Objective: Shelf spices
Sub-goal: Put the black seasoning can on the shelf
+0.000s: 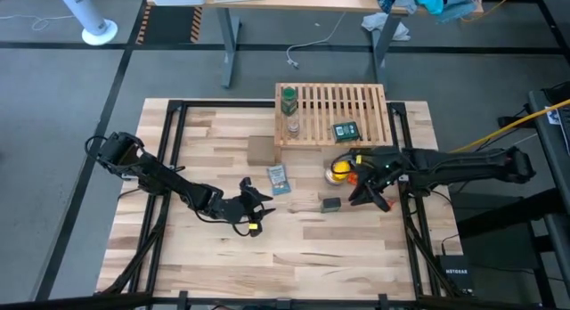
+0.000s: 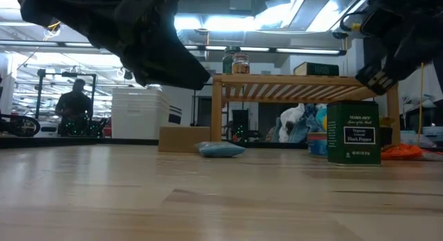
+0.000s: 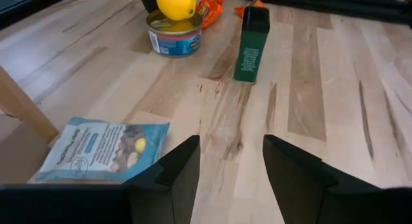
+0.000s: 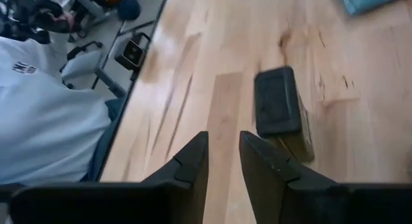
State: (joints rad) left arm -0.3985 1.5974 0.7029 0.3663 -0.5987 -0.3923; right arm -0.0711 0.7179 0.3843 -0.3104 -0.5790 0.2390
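The wooden slatted shelf [image 1: 334, 114] stands at the table's far side. On it are a green bottle [image 1: 288, 101], a clear jar [image 1: 292, 127] and a green-labelled tin [image 1: 346, 130]. Another dark tin [image 1: 331, 204] stands upright on its base on the table [image 2: 353, 134], in front of the shelf. My left gripper [image 3: 232, 166] is open and hovers left of this tin [image 3: 251, 44], pointing toward it. My right gripper [image 4: 224, 153] is open by a narrow gap and hangs just right of the tin [image 4: 278, 102], above the table. Neither has anything between its fingers.
A yellow lemon [image 1: 339, 170] sits on a small can [image 3: 174, 34] near the shelf's front, with orange wrappers beside it. A blue-and-white packet [image 1: 279, 178] lies flat between my left gripper and the shelf. A brown cardboard box [image 1: 261, 150] stands at the shelf's left corner.
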